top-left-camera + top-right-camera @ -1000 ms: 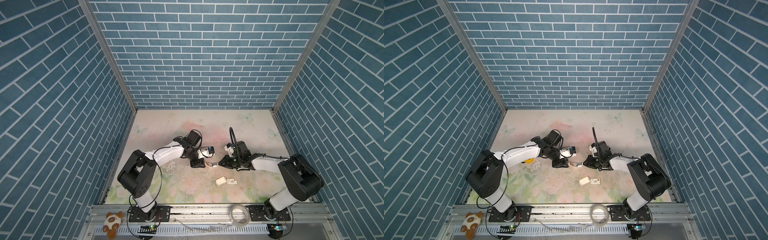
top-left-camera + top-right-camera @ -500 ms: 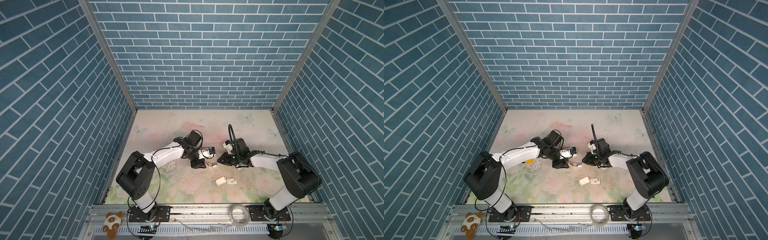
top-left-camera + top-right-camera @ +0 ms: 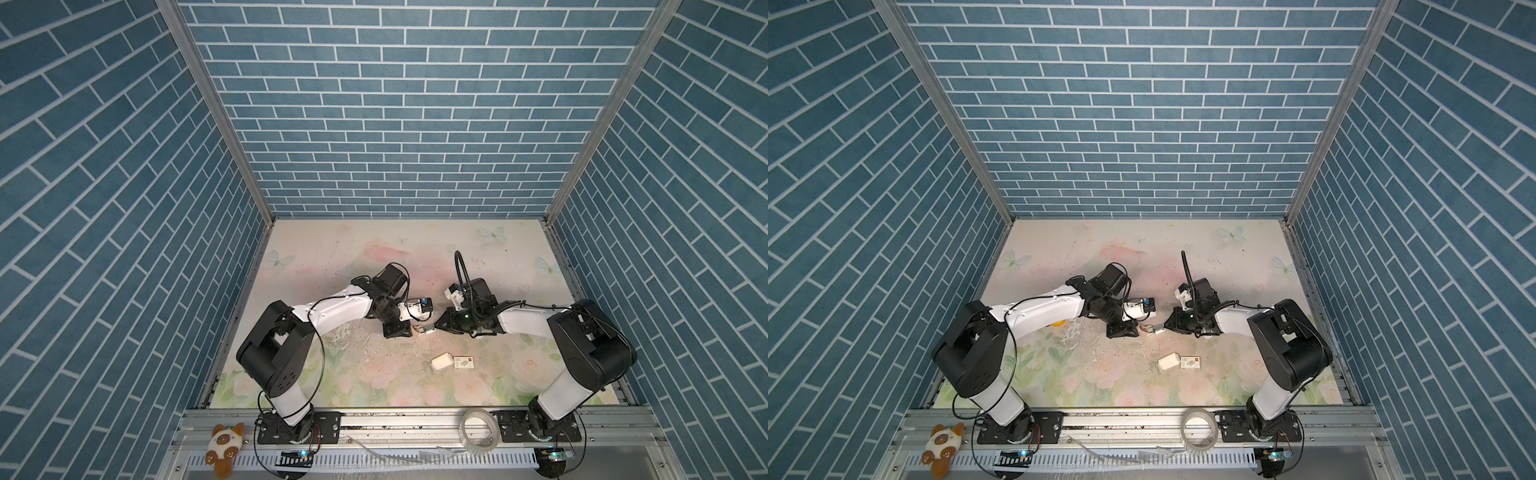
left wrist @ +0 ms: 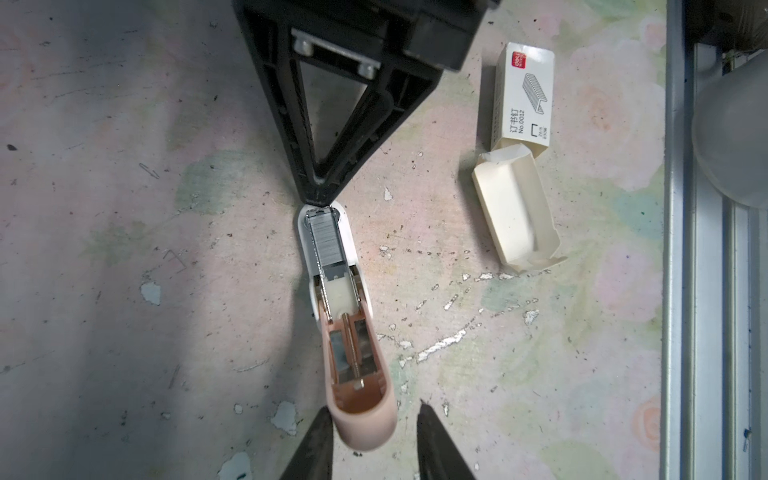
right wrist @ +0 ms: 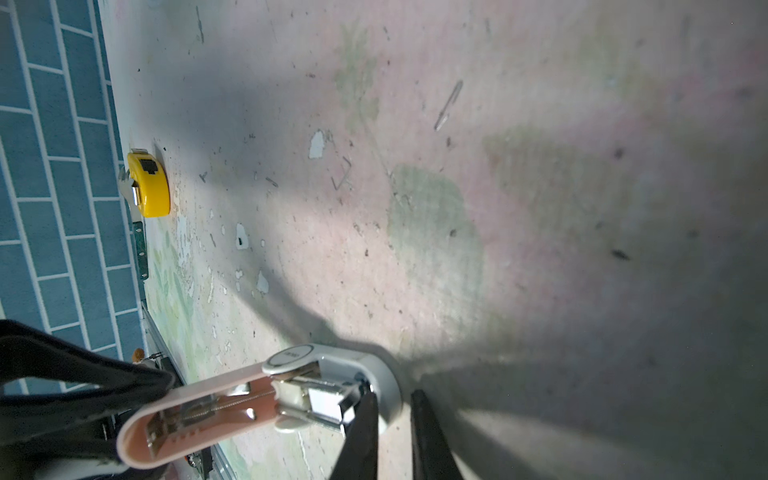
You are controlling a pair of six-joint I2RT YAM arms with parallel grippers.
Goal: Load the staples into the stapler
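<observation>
The stapler (image 3: 424, 330) (image 3: 1154, 329) lies opened flat on the table between both grippers, with a white base and a pink lid. A silvery strip of staples (image 4: 327, 239) sits in its metal channel. My left gripper (image 4: 374, 407) (image 3: 409, 330) straddles the pink end. One finger (image 4: 320, 432) touches it and the other stands clear, so the gripper is open. My right gripper (image 5: 394, 395) (image 3: 438, 326) is slightly open at the white front end of the stapler (image 5: 374, 374). The white staples carton sleeve (image 4: 523, 95) and its slid-out tray (image 4: 511, 212) lie nearer the front edge.
A yellow tape measure (image 5: 149, 185) lies by the left wall, half hidden under my left arm in a top view. Bent loose staples (image 5: 343, 176) litter the worn mat. On the front rail sit a tape roll (image 3: 478, 432) and a plush toy (image 3: 224, 442).
My left jaws have narrowed around the pink end of the stapler. My right arm has shifted slightly while its gripper stays at the stapler's white end.
</observation>
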